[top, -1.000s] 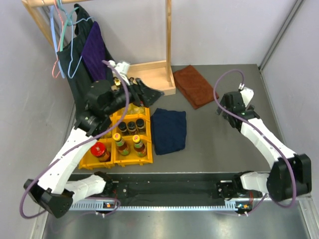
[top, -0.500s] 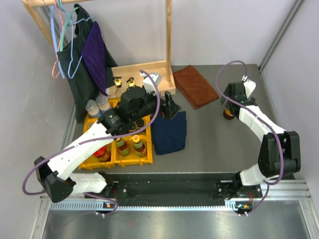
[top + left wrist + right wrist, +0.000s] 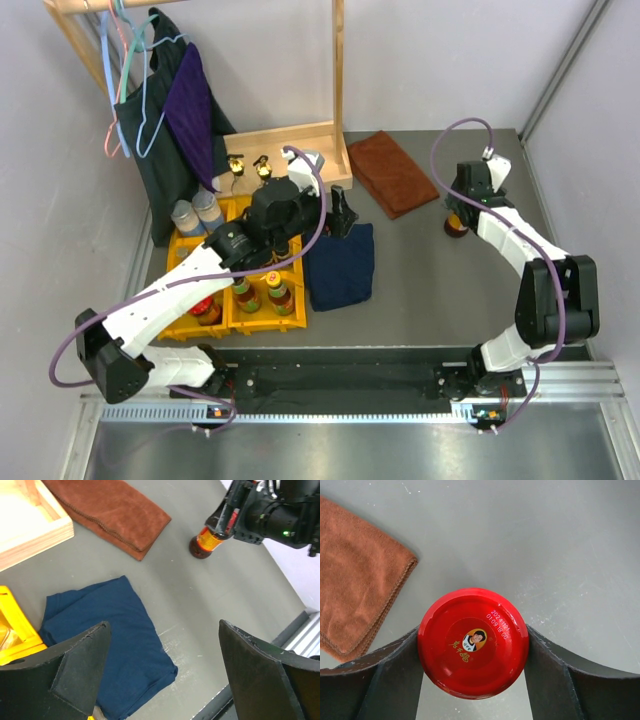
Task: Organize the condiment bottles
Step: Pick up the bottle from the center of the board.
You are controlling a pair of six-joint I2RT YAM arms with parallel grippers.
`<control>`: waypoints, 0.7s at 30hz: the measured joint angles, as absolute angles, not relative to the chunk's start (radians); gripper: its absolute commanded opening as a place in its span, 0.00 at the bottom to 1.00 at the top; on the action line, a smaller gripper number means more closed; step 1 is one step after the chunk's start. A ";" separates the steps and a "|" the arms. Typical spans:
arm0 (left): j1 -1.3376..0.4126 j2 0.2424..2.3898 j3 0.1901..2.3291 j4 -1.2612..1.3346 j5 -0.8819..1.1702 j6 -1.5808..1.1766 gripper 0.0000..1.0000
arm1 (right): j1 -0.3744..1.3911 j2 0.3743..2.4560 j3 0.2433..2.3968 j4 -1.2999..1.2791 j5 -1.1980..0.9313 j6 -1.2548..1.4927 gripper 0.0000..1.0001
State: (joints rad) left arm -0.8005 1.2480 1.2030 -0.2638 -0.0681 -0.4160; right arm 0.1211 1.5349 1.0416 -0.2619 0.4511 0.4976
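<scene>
A red-lidded jar (image 3: 472, 642) stands on the grey table right of the brown cloth; it also shows in the top view (image 3: 455, 228) and the left wrist view (image 3: 202, 544). My right gripper (image 3: 472, 645) is shut on it, one finger against each side of the lid. My left gripper (image 3: 340, 214) is open and empty, hanging over the blue cloth (image 3: 100, 630). The yellow bins (image 3: 292, 322) hold yellow-capped sauce bottles (image 3: 246, 291), a red-lidded jar (image 3: 203, 308) and white-lidded jars (image 3: 184, 213). Gold-topped bottles (image 3: 237, 163) stand in the back of the bins. My left arm hides part of the bins.
A brown cloth (image 3: 392, 172) lies at the back centre and shows in the right wrist view (image 3: 355, 575). A wooden tray (image 3: 300, 140) under a clothes rack stands behind the bins. Dark garments (image 3: 185, 110) hang at the back left. Walls close both sides.
My left arm came down, over the blue cloth. My right gripper moved a little and now stands on the red-lidded jar.
</scene>
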 measured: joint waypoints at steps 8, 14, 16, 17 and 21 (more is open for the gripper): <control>-0.801 1.242 1.157 -0.263 -0.113 -0.427 0.90 | 0.160 1.473 1.018 -0.334 0.422 0.492 0.00; -0.803 1.241 1.116 -0.263 -0.121 -0.443 0.89 | 0.297 1.335 0.960 -0.467 0.389 0.481 0.00; -0.807 1.241 1.101 -0.262 -0.121 -0.447 0.89 | 0.352 1.274 0.945 -0.505 0.371 0.478 0.00; -0.810 1.241 1.095 -0.262 -0.121 -0.447 0.89 | 0.361 1.248 0.942 -0.519 0.367 0.476 0.00; -0.835 1.241 1.056 -0.243 -0.121 -0.450 0.90 | 0.477 1.155 0.938 -0.561 0.353 0.471 0.00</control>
